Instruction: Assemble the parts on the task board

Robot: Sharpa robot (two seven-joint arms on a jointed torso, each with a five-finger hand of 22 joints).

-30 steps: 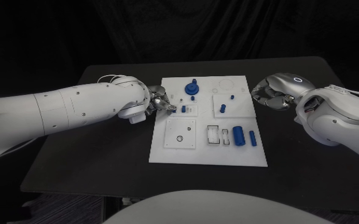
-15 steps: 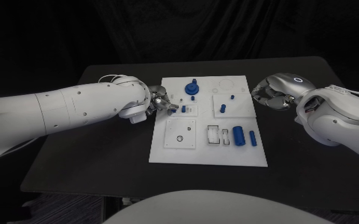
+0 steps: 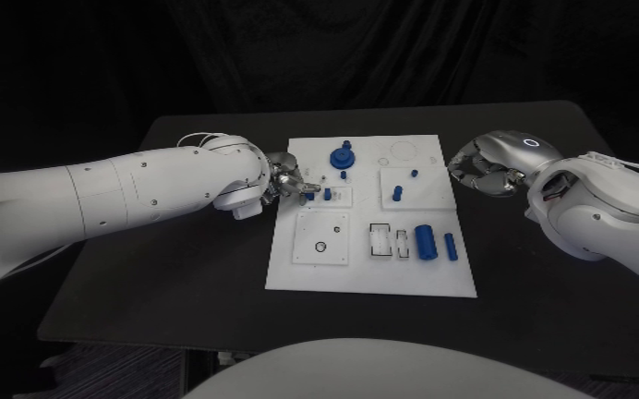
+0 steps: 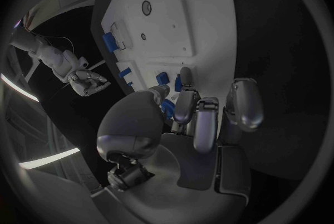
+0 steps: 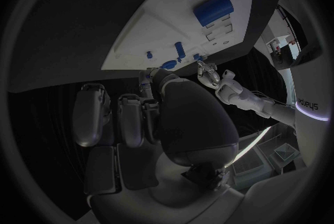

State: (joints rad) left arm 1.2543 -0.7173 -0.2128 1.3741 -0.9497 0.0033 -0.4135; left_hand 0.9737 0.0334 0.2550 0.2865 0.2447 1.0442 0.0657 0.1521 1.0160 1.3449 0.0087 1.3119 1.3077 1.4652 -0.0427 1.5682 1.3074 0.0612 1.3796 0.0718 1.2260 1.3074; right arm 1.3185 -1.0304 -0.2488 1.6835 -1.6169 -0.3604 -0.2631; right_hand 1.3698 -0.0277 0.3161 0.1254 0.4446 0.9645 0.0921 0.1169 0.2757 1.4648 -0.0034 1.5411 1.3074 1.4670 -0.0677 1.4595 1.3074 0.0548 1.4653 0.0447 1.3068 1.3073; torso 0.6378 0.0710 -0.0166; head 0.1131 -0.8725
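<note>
- Your task board (image 3: 371, 274), a white rectangular plate, is lying in the middle of the black table (image 3: 174, 279), its long side running away from the robot.
- You are seeing blue parts spread across it: a round knobbed piece (image 3: 343, 154) standing near the far edge, a thick cylinder (image 3: 425, 241) lying beside a slimmer one (image 3: 451, 246) toward the near right corner, and a short peg (image 3: 397, 193) standing on the right-hand square panel.
- Your left hand (image 3: 286, 185) is reaching over the board's left edge, fingers curled together; the left wrist view is showing a small blue part (image 4: 167, 108) sitting between its fingertips (image 4: 182, 107), just above the plate.
- That pinched piece is hanging right beside one more small blue peg (image 3: 326, 194) on the small panel at the board's left side.
- Your right hand (image 3: 482, 170) is hovering just off the board's right edge, level with the upright peg, not touching the plate.
- Its fingers are curling inward with nothing between them, as the right wrist view (image 5: 139, 118) is also showing.
- The two cylinders are lying well apart from both hands.
</note>
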